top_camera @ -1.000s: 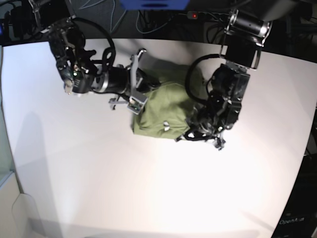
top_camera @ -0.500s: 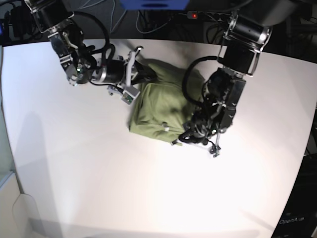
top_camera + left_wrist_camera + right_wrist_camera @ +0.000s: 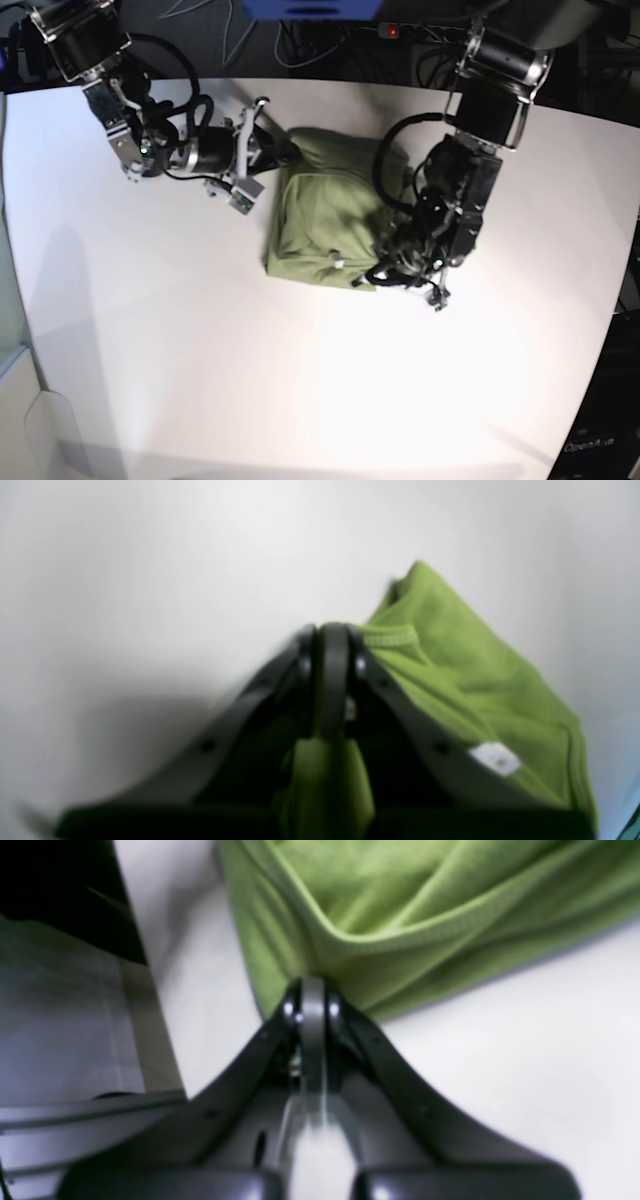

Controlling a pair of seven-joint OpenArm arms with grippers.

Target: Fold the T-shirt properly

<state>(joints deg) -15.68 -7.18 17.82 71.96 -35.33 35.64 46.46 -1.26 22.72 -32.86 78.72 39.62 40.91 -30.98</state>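
The olive-green T-shirt [image 3: 325, 215] lies as a folded, wrinkled bundle at the middle of the white table. Its pale tag [image 3: 337, 262] shows near the front edge, and also in the left wrist view [image 3: 495, 757]. My left gripper [image 3: 385, 268] is at the shirt's front right corner. In the left wrist view it [image 3: 332, 635] is shut, with green cloth [image 3: 475, 680] pinched between the fingers. My right gripper [image 3: 283, 152] is at the shirt's back left edge. In the right wrist view it [image 3: 312, 987] is shut, and the shirt's hem folds [image 3: 400, 900] converge at its tips.
The white table [image 3: 300, 380] extends around the shirt on all sides. Dark cables and equipment [image 3: 330, 40] line the back edge. A dark gap beyond the table edge [image 3: 60, 890] shows at the left of the right wrist view.
The right arm has swung back and to the left, and its gripper has come down by the shirt's left edge. The left arm has shifted slightly and the shirt bundle looks a little squarer.
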